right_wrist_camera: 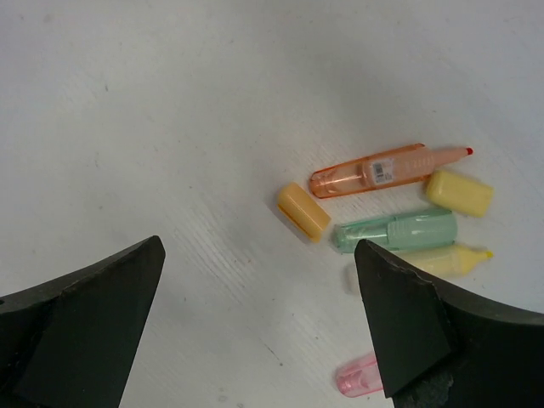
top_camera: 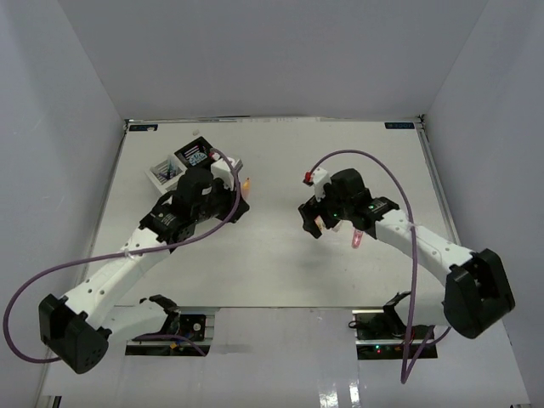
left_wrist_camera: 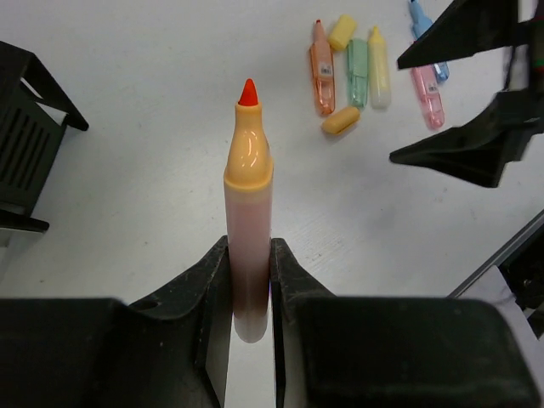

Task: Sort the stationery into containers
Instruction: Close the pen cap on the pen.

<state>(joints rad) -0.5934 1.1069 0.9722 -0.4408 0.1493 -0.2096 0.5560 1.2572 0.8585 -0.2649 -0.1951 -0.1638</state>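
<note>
My left gripper (left_wrist_camera: 249, 255) is shut on an uncapped orange highlighter (left_wrist_camera: 247, 161) whose red tip points away from me; its tip also shows in the top view (top_camera: 246, 181). It is held to the right of the organiser cluster (top_camera: 194, 155). My right gripper (right_wrist_camera: 259, 251) is open and empty above the table, over a group of loose highlighters: orange (right_wrist_camera: 382, 170), green (right_wrist_camera: 395, 231), yellow (right_wrist_camera: 450, 257) and pink (right_wrist_camera: 357, 378). An orange cap (right_wrist_camera: 303, 211) and a yellow cap (right_wrist_camera: 459, 191) lie loose among them.
A black slatted compartment (left_wrist_camera: 25, 136) stands at the left edge of the left wrist view. A blue highlighter (left_wrist_camera: 421, 17) lies partly behind the right gripper's fingers (left_wrist_camera: 467, 153). White walls enclose the table on three sides.
</note>
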